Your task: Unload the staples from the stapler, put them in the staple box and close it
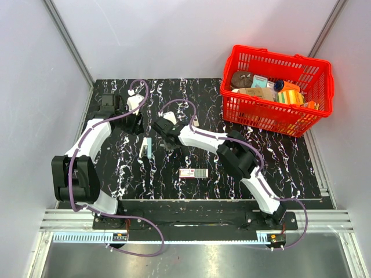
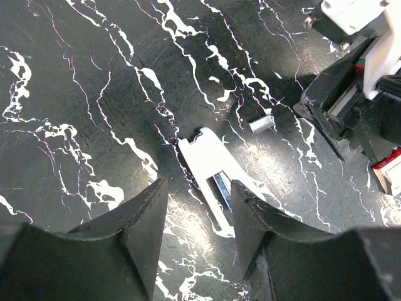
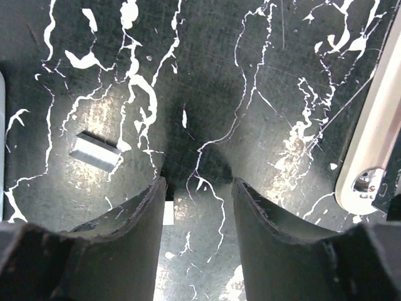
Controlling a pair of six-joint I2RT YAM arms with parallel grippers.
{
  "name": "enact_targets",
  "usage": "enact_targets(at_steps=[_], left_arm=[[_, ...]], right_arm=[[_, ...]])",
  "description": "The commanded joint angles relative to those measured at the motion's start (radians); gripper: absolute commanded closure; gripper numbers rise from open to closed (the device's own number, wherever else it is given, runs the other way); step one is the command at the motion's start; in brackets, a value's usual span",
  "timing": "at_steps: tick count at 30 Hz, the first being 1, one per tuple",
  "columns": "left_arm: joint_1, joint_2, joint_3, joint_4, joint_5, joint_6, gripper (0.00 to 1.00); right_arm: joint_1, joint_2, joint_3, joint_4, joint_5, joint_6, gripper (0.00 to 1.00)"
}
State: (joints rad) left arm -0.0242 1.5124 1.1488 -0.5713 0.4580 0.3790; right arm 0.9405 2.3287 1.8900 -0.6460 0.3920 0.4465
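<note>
Over black, white-veined tabletop (image 1: pixel 278 162), pale walls around. Seeing left gripper (image 2: pixel 199 191) parted moderately, gripping nothing; right gripper (image 3: pixel 199 188) likewise parted, empty. Finding stapler (image 2: pixel 210 179) just ahead of left claw, near end between its fingertips, long axis running away-left. Noting loose staple strip (image 3: pixel 95 151) lying left of right claw.

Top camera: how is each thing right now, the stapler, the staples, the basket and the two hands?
stapler: lying on the table, not held.
staple strip: out, loose on the table.
left hand: open, empty.
right hand: open, empty.
red basket: upright, with things inside.
</note>
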Motion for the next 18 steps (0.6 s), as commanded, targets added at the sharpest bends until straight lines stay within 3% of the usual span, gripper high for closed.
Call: enact_targets(at_steps=[1, 18], left_arm=[[0.006, -0.034, -0.003, 0.013, 0.013, 0.017, 0.51], [0.006, -0.032, -0.006, 0.013, 0.007, 0.021, 0.51]], right_arm=[[0.011, -0.091, -0.012, 0.014, 0.041, 0.020, 0.46], [0.035, -0.124, -0.069, 0.052, -0.010, 0.077, 0.47]])
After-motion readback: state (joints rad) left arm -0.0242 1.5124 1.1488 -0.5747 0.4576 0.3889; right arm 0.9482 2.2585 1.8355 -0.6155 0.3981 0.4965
